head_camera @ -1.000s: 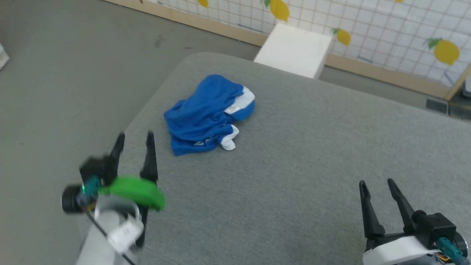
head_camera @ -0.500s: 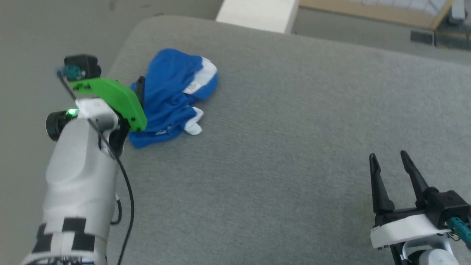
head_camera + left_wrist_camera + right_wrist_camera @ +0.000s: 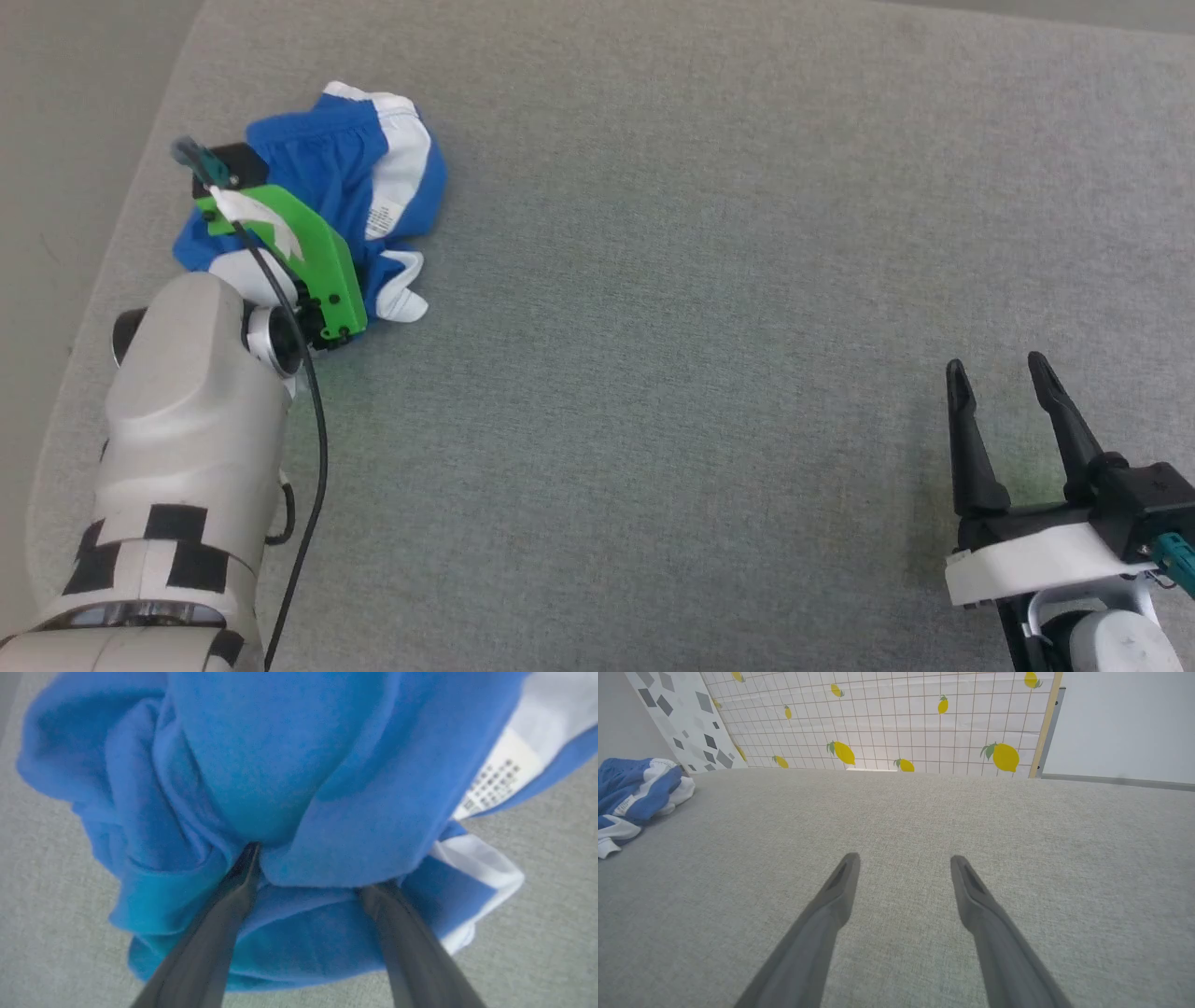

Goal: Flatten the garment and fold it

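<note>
Both open: the left end effector (image 3: 310, 868) pokes into the crumpled blue shorts (image 3: 317, 159); the right end effector (image 3: 996, 364) stands well apart.

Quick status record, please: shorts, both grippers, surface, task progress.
shorts: blue, crumpled in a heap, white trim and label showing
place: far left part of the grey pad, near its edge
left gripper: open, fingertips pushed into the folds, a fold between them, not clamped
right gripper: open, empty, over bare pad, well apart from the shorts
progress: not yet flattened or folded
</note>
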You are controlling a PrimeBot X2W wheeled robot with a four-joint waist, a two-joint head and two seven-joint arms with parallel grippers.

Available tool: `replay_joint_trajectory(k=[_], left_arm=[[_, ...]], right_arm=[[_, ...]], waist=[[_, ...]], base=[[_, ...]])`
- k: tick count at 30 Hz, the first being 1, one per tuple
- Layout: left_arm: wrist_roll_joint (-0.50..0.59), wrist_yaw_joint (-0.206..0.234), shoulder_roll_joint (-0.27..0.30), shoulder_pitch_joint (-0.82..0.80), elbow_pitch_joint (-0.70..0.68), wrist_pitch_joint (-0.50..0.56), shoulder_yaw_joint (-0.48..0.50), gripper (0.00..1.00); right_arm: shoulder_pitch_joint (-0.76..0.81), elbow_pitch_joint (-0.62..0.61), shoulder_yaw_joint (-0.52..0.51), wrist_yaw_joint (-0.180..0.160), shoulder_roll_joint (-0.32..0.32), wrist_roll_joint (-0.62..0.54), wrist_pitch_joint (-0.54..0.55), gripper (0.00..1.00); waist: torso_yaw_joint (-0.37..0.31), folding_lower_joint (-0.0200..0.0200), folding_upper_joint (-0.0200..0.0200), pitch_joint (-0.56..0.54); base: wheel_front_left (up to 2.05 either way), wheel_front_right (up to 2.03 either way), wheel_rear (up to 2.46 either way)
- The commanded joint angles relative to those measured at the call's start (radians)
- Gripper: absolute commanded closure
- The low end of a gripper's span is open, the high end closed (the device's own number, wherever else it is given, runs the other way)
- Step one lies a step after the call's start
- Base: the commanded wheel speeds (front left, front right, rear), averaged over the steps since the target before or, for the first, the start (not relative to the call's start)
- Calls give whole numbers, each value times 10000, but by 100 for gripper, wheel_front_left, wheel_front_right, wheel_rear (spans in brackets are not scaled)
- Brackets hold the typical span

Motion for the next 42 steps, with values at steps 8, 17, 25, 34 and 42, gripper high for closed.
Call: replay_joint_trajectory(k=[8, 17, 25, 34, 42], left_arm=[[-383, -236, -204, 118, -119, -1255, 156, 100], [-369, -522, 189, -714, -1179, -2988, 179, 100], [-536, -867, 321, -1264, -2463, -3144, -227, 100], [-1372, -990, -356, -788, -4119, -2646, -1091, 100], [-1961, -1002, -827, -22, -5104, -2166, -2154, 100]], right_arm=[[-325, 297, 142, -13, 5, 55, -134, 0], [-186, 853, 349, -13, 5, 354, -324, 0], [81, 1419, 490, -13, 5, 787, -505, 0], [383, 1667, 444, -13, 5, 1042, -580, 0], [440, 1583, 245, -13, 5, 1133, -589, 0]], waist=[[99, 0, -1, -214], [277, 0, -1, -1368], [-13, 0, -1, -2442], [-1275, 0, -1, -3183], [-2612, 0, -1, -2992]], base=[[0, 0, 0], [0, 0, 0], [0, 0, 0], [0, 0, 0], [0, 0, 0]])
